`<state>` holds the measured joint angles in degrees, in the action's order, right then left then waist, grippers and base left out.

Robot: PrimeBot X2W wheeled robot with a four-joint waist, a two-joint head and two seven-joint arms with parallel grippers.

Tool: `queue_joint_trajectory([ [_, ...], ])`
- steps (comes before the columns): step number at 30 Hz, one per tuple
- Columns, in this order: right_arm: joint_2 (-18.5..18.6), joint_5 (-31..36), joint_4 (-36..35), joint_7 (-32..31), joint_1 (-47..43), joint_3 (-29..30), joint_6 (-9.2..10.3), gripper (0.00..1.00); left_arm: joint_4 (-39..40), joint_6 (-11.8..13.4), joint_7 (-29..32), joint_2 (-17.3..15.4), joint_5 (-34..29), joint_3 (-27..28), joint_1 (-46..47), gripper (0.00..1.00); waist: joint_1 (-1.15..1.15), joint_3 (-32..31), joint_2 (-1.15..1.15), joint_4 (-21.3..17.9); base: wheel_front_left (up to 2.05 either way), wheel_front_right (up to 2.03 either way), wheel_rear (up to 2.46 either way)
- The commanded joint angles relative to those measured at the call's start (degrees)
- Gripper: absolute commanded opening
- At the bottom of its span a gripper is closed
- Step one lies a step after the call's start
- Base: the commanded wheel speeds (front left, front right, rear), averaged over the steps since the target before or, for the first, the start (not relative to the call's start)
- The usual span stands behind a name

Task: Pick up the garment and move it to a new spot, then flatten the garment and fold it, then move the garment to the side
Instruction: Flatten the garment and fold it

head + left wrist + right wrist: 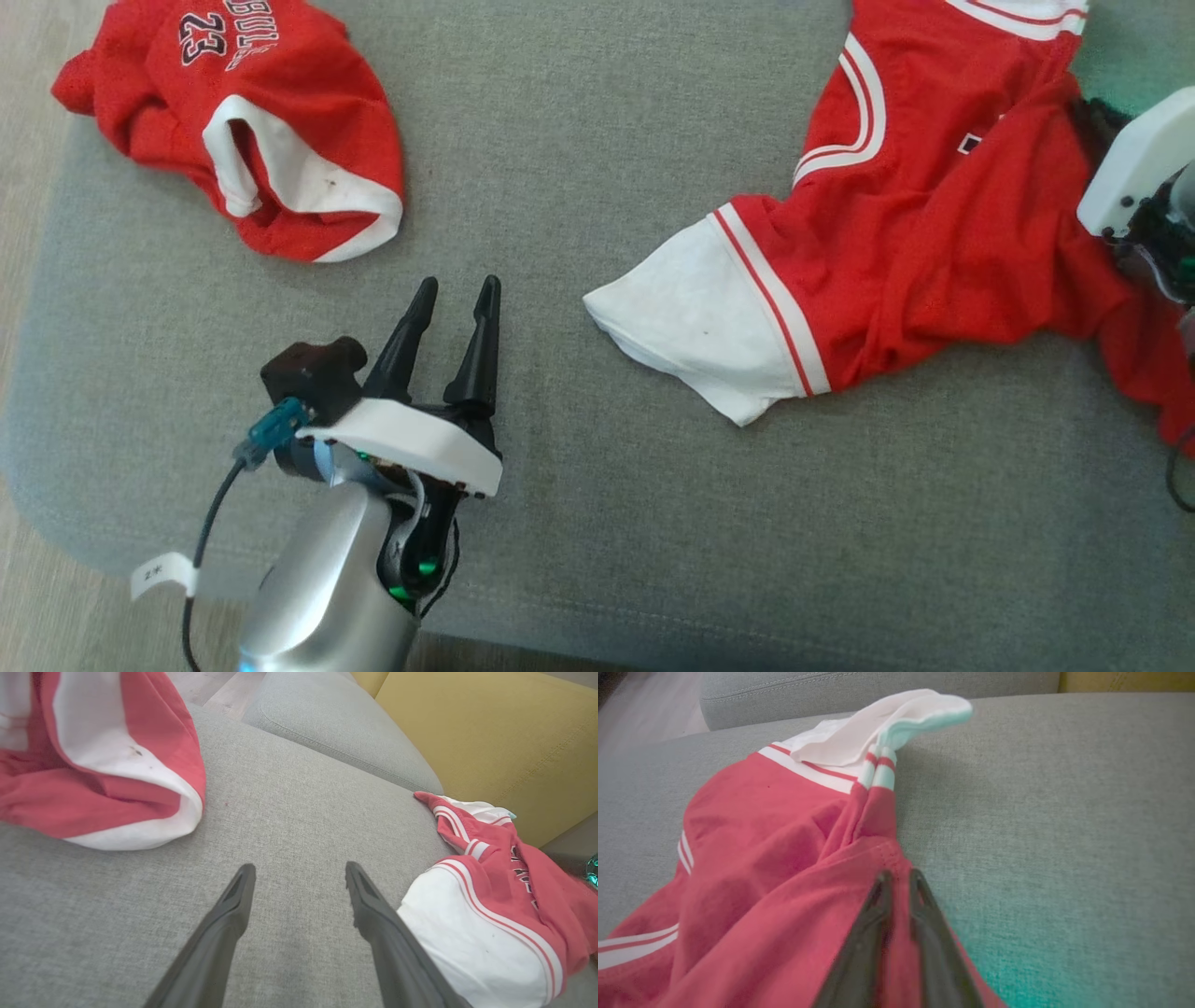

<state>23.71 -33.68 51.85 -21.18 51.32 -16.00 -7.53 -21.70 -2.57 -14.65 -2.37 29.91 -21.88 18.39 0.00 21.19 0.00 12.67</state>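
Two red jerseys on a grey cushion (579, 523). At the right of the head view we see the garment (934, 233), a red jersey with white striped trim. It lies crumpled, and its white-ended sleeve (695, 322) points toward the middle of the cushion. In the right wrist view, the right tool (901, 875) has its two dark fingers drawn narrow, with a fold of the garment's red cloth pinched between them near a hem. The cloth rises in a ridge from the tips toward the striped collar. The left tool (459, 285) stands at the lower left, its fingers spread wide and holding nothing. It is over bare cushion, between the two jerseys and apart from both. The second jersey (280, 93) lies bunched at the upper left, showing the number 23 and a white-lined opening. A yellow backrest (490, 732) shows beyond the cushion in the left wrist view. Pale wooden floor (19, 56) borders the cushion's left edge.
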Motion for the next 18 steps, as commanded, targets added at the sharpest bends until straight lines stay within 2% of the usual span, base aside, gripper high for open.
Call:
queue_joint_trajectory([
  [1,0.44,-1.46,-1.43,0.03,1.63,-1.09,0.04,0.00,1.38,-0.02,-0.35,-0.51,-0.04,1.56,1.59,1.00,0.00,-0.21,0.00,-0.19,0.00,0.00,0.00],
  [8,1.06,-5.12,-2.19,2.18,1.14,-3.25,0.04,0.00,1.02,0.07,-0.35,-0.51,0.18,1.79,1.66,1.00,0.00,-1.40,0.00,-1.13,0.00,0.00,0.00],
  [18,2.16,-5.76,-5.83,7.84,-1.26,-8.23,0.04,0.00,0.96,0.44,-0.35,-0.51,0.41,2.25,0.46,1.00,0.00,-5.42,0.00,-3.87,0.00,0.00,0.00],
])
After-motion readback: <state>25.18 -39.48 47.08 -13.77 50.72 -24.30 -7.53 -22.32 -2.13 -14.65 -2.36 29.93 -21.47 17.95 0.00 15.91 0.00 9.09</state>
